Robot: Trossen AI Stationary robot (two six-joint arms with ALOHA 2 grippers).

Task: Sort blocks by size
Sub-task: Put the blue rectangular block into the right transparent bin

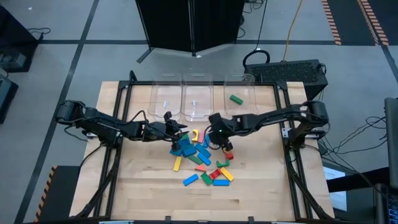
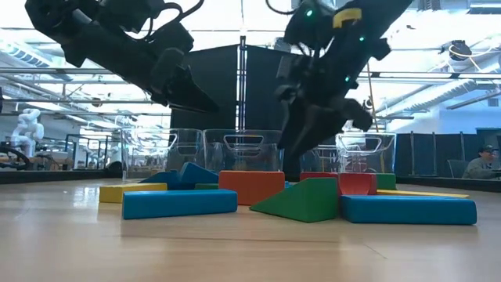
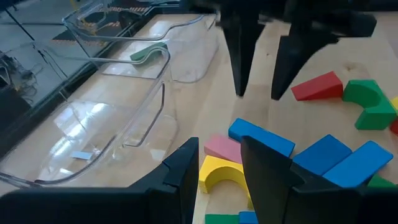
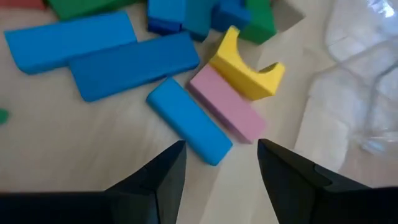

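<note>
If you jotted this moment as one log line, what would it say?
left gripper: open, empty, over pile | right gripper: open, empty, above pink block | green block: in right bin | blocks: heaped mid-table

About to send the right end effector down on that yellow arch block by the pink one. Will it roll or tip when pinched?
The yellow arch block looks rigid and probably light. It lies on a flat face, so rolling seems unlikely. Its curved cutout may let fingers slip, so pinch the flat sides. It touches the pink block, which may get nudged. The right end effector stands open above them.
</note>
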